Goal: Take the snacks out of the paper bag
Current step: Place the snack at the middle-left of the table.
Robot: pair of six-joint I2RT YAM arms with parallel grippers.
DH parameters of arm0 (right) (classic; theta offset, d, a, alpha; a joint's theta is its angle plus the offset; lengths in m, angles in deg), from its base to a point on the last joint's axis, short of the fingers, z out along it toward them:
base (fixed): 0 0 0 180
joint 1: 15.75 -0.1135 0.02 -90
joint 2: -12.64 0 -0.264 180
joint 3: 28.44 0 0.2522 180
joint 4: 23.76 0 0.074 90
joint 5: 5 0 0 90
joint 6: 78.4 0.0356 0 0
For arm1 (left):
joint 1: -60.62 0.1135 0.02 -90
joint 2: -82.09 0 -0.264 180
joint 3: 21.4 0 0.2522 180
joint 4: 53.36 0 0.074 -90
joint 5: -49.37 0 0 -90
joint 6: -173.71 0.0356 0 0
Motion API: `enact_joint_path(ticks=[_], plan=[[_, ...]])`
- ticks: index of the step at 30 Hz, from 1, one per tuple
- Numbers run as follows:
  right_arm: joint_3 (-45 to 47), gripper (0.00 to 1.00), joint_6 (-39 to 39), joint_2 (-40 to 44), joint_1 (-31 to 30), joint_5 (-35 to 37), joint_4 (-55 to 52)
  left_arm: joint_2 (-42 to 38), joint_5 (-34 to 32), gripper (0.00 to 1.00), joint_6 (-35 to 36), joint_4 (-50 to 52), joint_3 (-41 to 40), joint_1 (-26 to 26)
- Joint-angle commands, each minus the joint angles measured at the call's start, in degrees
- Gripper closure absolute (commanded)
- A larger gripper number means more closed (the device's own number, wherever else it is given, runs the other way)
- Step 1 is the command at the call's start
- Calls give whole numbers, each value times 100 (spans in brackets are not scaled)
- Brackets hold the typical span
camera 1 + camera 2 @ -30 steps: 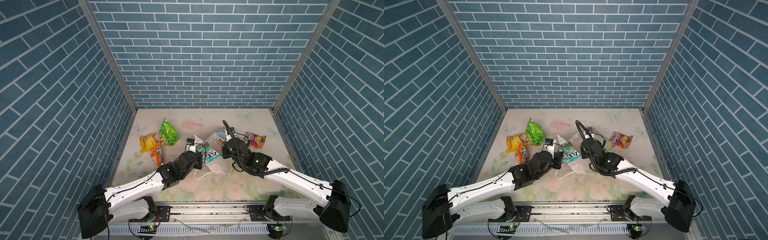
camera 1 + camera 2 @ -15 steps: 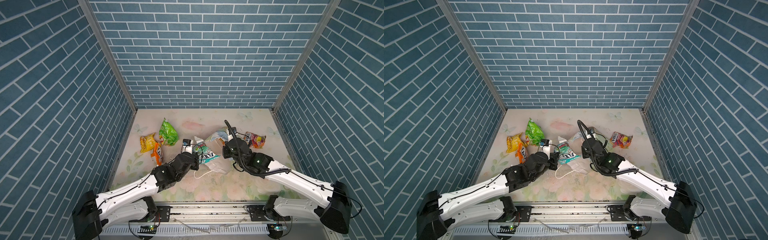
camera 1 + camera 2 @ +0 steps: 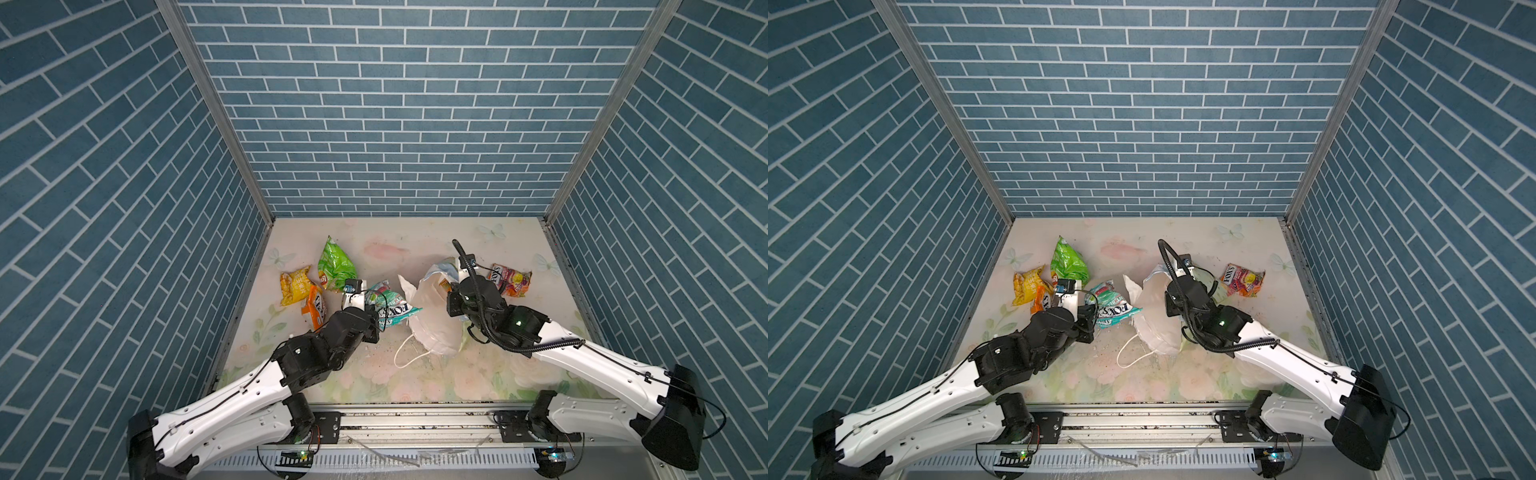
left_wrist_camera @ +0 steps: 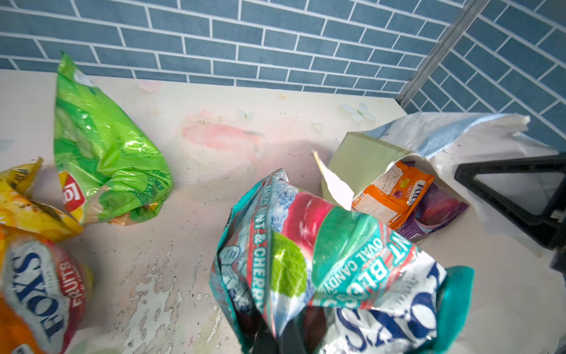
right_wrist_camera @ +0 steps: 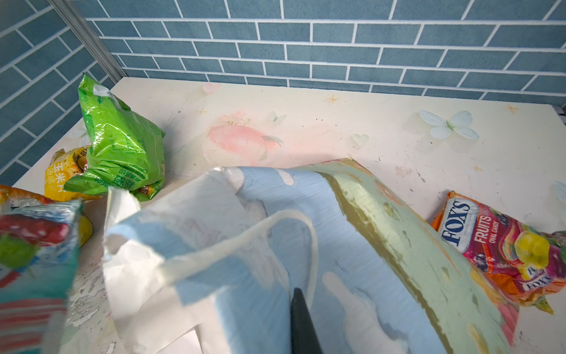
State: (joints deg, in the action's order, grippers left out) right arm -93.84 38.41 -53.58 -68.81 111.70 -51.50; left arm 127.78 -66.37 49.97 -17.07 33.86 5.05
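Progress: teal packet (image 3: 390, 307) is now clear of the paper bag (image 3: 432, 328), at its 9 o'clock, clamped in our left gripper (image 3: 376, 319), right gripper (image 3: 452, 302) pinching the bag, so we still owe the orange pack (image 4: 395, 193) and purple pack (image 4: 436, 211) inside.

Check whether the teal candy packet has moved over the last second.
Yes. The teal candy packet has shifted away from the paper bag, toward the green chip bag, which stayed put.
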Motion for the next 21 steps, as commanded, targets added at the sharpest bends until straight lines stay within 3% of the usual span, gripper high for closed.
enact_joint_path(ticks=[1,21], plan=[[11,100,291,49,44,-48,7,-332,-408,100,74,507,284,53],[-704,100,191,-528,129,-687,229,-1317,-1128,100,130,2108,876,144]])
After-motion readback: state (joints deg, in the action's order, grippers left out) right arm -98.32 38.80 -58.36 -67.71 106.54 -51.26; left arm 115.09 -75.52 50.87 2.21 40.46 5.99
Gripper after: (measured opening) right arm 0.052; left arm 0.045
